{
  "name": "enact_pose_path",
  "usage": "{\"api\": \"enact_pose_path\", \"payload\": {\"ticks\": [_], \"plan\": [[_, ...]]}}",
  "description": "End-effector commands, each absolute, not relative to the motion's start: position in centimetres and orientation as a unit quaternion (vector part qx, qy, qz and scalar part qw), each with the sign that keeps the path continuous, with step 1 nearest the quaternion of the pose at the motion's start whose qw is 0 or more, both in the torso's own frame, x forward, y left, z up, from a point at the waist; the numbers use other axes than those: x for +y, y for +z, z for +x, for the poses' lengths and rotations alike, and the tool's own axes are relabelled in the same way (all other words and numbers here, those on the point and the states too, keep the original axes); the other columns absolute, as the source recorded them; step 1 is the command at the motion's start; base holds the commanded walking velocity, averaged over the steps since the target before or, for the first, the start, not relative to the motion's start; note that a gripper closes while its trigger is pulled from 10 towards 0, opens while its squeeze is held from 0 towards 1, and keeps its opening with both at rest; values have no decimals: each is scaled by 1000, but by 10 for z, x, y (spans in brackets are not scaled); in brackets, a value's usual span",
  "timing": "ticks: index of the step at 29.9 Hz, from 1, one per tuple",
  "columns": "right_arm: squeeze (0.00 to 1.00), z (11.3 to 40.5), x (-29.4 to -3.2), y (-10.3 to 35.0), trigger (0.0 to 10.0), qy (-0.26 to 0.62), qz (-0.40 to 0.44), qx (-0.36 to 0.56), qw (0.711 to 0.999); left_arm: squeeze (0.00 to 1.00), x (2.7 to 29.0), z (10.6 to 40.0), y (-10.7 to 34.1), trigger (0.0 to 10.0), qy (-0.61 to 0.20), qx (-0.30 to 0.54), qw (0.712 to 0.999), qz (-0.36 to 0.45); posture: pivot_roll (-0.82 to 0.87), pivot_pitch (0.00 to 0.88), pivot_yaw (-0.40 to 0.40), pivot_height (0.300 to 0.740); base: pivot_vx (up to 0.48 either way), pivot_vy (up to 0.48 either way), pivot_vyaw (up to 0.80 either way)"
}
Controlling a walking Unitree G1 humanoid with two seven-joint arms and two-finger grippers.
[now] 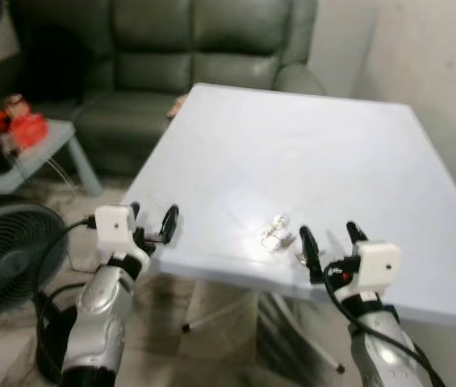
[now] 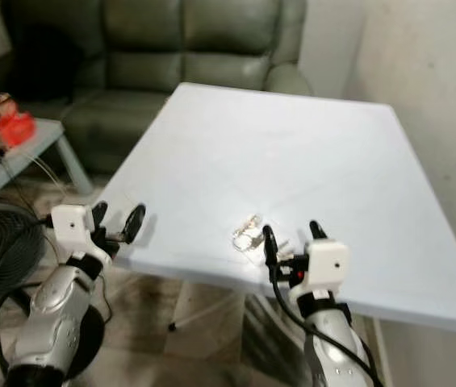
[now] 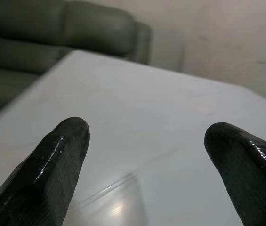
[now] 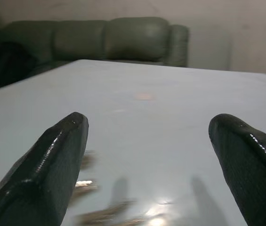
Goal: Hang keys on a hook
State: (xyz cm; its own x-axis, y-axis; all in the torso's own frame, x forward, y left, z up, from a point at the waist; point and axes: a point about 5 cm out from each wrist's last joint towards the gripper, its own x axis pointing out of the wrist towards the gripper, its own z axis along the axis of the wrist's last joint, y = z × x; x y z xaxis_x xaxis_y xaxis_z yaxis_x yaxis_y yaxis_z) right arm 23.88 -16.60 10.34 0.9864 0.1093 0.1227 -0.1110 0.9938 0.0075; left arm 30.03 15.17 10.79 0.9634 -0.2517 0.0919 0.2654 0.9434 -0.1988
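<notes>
A small bunch of silver keys (image 1: 277,233) lies on the pale blue table (image 1: 308,145), near its front edge. My right gripper (image 1: 332,239) hovers open just right of the keys at the table's edge, nothing between its fingers. In the right wrist view the keys (image 4: 97,214) are a blurred glint low beside one finger (image 4: 52,160). My left gripper (image 1: 152,218) is open at the table's front left corner, well left of the keys. I see no hook.
A dark green sofa (image 1: 187,56) stands behind the table. A small grey side table (image 1: 42,153) with red objects (image 1: 26,127) sits at the left, a black floor fan (image 1: 6,254) below it. A pale wall (image 1: 437,72) runs along the right.
</notes>
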Motion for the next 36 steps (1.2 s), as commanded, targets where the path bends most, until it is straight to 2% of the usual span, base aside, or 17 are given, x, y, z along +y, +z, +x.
{"api": "enact_pose_path", "payload": {"ticks": [1,16,27,33,36], "plan": [[0,239,-170,106,10000,54,0,-67,996,0,147,300,109,10000,-136,-34,985,-101,-39,0,10,740,259,0,0],[0,247,-168,105,10000,113,-55,-41,991,0,140,288,103,10000,-165,-43,983,-75,-23,0,-6,740,0,0,0],[0,274,-162,118,10000,180,-94,-12,979,0,116,270,96,10000,-230,-38,970,-62,-11,0,-32,740,0,0,0],[0,293,-148,122,10000,224,-100,-4,969,0,96,263,102,10000,-292,-51,954,-35,10,0,-51,740,0,0,0],[0,300,-144,123,10000,225,-97,2,969,0,93,260,102,10000,-299,-51,952,-31,12,0,-53,740,0,0,0]]}}
